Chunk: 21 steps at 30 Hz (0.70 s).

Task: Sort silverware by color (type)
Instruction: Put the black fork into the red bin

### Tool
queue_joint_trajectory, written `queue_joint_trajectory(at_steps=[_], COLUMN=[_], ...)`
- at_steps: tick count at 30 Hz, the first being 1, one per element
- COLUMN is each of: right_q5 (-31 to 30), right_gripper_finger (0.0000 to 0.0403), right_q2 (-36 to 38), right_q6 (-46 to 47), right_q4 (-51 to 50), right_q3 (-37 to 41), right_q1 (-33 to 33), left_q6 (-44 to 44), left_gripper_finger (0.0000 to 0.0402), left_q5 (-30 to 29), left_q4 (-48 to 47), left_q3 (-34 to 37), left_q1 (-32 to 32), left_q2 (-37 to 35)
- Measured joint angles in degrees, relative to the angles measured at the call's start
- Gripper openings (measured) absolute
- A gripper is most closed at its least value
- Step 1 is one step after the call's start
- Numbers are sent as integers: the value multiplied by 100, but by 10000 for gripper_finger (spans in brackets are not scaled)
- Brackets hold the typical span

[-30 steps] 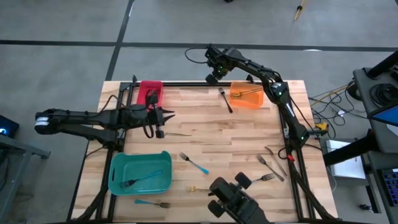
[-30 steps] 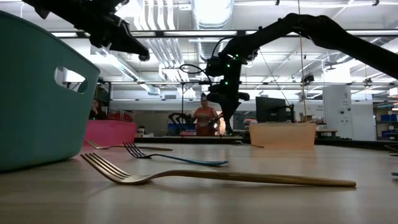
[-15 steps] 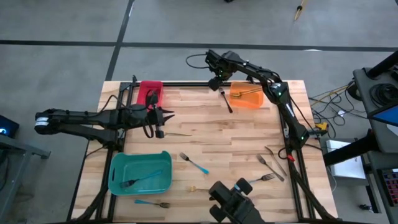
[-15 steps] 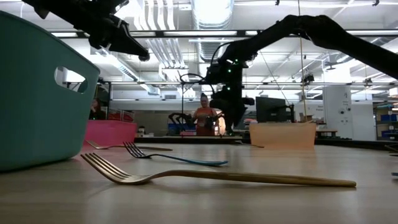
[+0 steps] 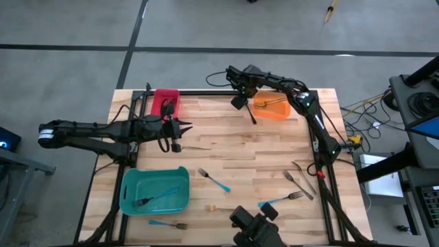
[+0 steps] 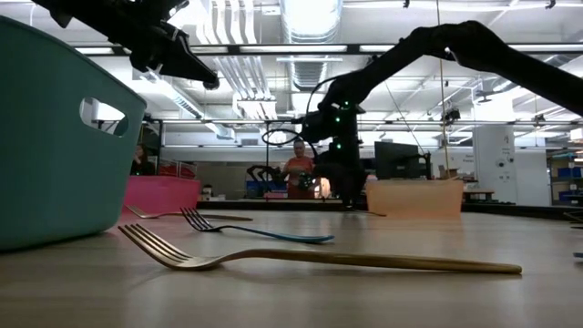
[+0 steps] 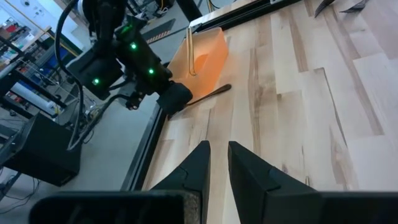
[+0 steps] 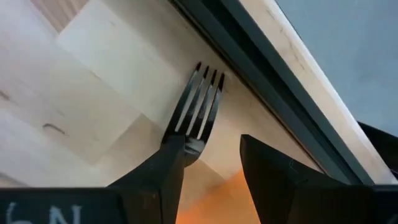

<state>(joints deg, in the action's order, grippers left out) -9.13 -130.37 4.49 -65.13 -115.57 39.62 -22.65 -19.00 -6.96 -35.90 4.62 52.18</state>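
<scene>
A dark grey fork [image 5: 249, 110] lies flat by the far edge, beside the orange bin [image 5: 281, 112], which holds a gold fork [image 5: 273, 103]. My right gripper [image 5: 239, 101] is open and low over that fork's head end; in its wrist view the tines [image 8: 200, 99] show between the fingers and the neck runs under one finger [image 8: 163, 168]. My left gripper [image 5: 181, 134] waits open, raised above the table's left middle, a gold fork [image 5: 199, 147] on the table beside it. Blue-handled forks [image 5: 215, 181], [image 5: 280, 200], [image 5: 169, 224] and grey forks [image 5: 299, 182] lie toward the near side. My right gripper comes at the dark fork from above, its fingers on either side of the neck [image 8: 190, 144] just behind the tines. The fork lies flat on the table. Whether a finger touches it, I cannot tell.
A red bin [image 5: 166, 102] stands at the far left. A teal bin [image 5: 132, 195] at the near left holds a blue fork [image 5: 159, 197]. A black frame rail [image 8: 261, 81] runs along the far edge, close to the tines. A dark device [image 5: 255, 230] sits at the near edge.
My right gripper has come from beyond the far edge toward the near side and down, onto the head end of the dark fork. The dark device at the near edge has drawn back, uncovering a blue-handled fork.
</scene>
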Motion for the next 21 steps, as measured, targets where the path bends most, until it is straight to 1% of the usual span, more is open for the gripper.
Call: queue_joint_trajectory(at_steps=[8, 21], right_q5=[48, 11], right_gripper_finger=[147, 148], right_q2=[22, 17], right_q6=[-48, -148], right_q4=[468, 728], right_q3=[265, 529], right_q1=[-12, -48], left_q6=[0, 76], left_gripper_finger=[39, 39], left_q5=[0, 2], left_q4=[-3, -4], left_q3=[2, 4], left_q1=[0, 0], left_q2=[0, 2])
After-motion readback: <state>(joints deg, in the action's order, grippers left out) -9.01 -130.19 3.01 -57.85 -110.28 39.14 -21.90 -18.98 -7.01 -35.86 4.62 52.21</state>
